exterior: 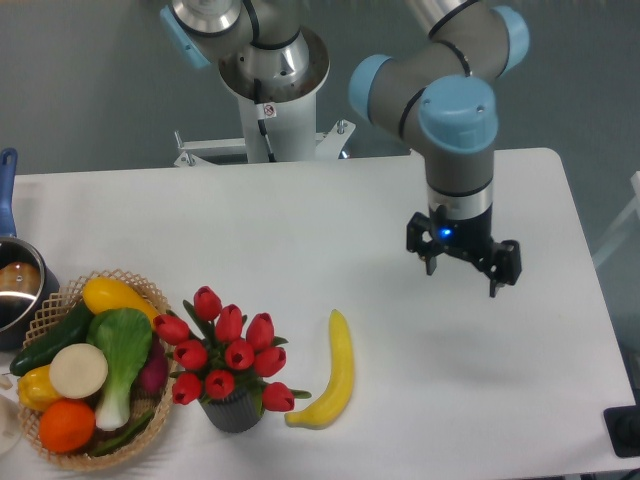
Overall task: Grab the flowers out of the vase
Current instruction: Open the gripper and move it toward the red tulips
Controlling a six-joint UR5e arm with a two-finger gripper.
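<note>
Tool [463,272] spread wide, empty, above bare worktop [300,220].
Tulips [225,350] stand in the grey vase [232,412] beside the banana [332,375]; better to descend centrally, pinching stems below the buds.

White table [300,230]. Wicker basket [150,300] at front left holds yellow squash [112,296], dark cucumber [55,335], bok choy [122,350], round white disc [78,370], yellow pepper [32,385], orange [66,425], red-purple vegetable [153,370]. Banana [335,375] lies on table right of basket. Blue-handled pot [15,285] at left edge, touching basket.
</note>
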